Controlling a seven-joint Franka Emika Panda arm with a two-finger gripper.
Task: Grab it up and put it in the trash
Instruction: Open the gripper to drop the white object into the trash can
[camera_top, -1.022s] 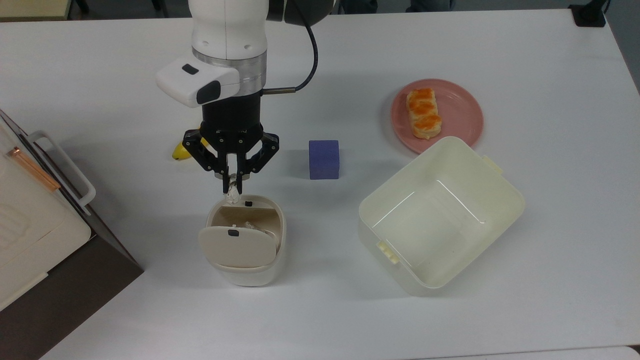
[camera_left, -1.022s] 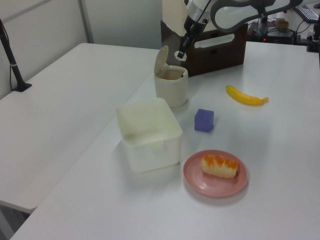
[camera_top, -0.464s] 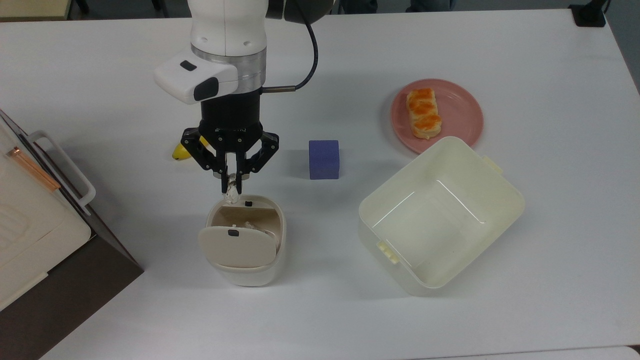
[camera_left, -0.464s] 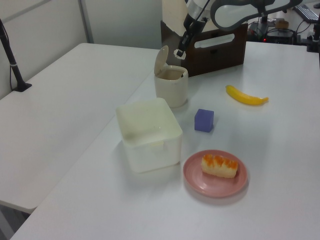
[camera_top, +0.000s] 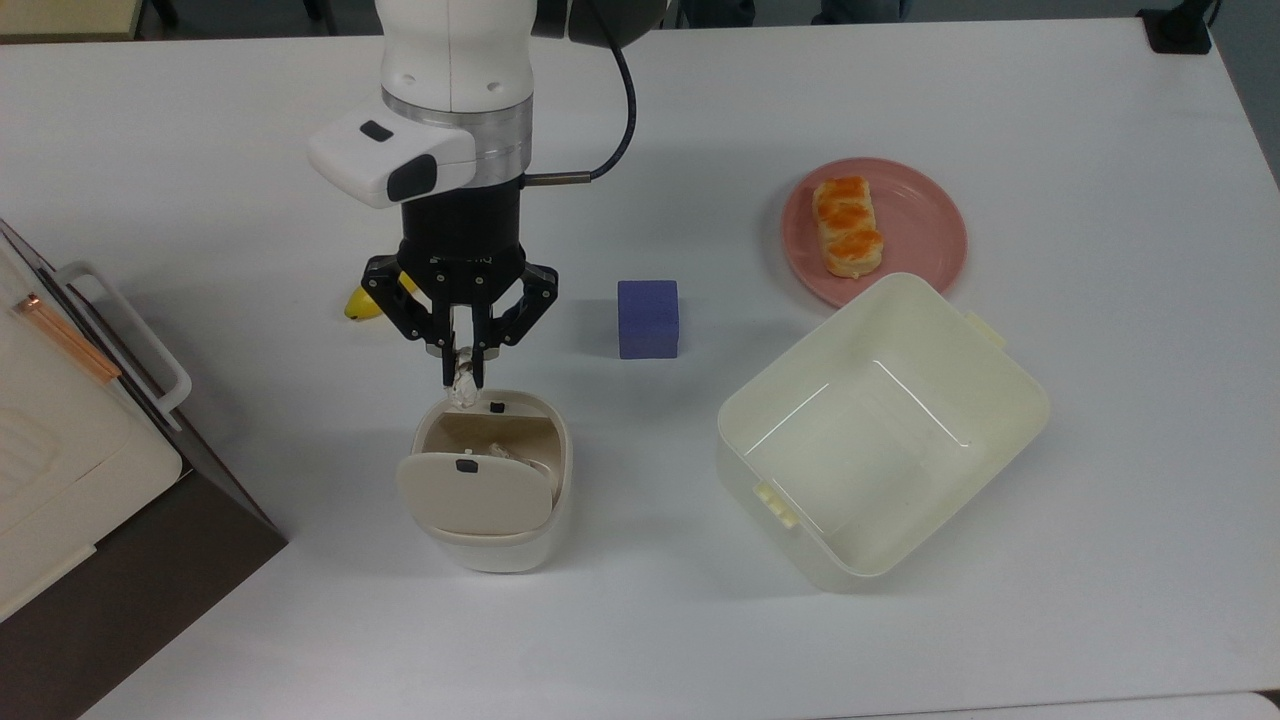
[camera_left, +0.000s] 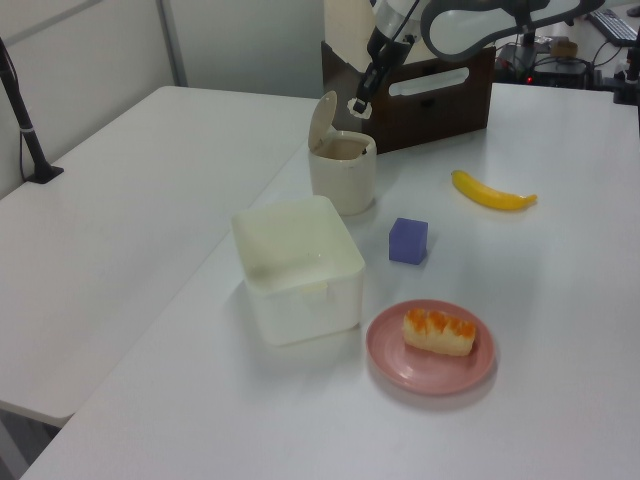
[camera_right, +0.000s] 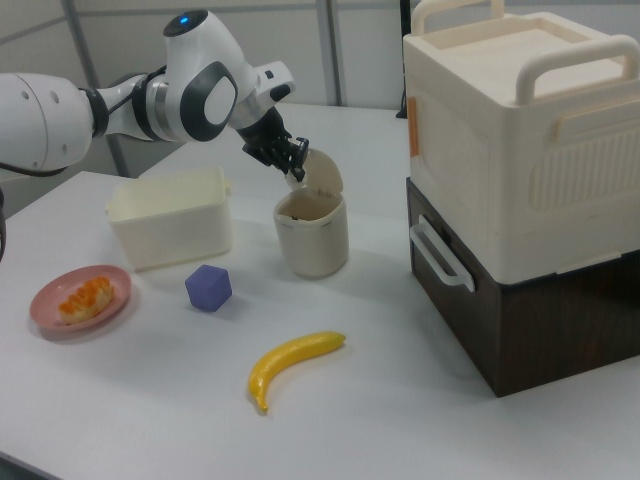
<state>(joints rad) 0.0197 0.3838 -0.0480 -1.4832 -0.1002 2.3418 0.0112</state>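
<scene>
one wad (camera_top: 463, 385) sits clamped in my gripper (camera_top: 465, 375) in the top view, over the far rim of the bin (camera_top: 490, 480), lid (camera_top: 473, 493) tilted open; cube (camera_top: 648, 318) to the top view's right. left view: wad (camera_left: 356, 105) held above the bin (camera_left: 342, 175). right view: gripper (camera_right: 293, 168) beside the raised lid (camera_right: 324, 176); banana (camera_right: 292, 364) nearer the camera.
</scene>
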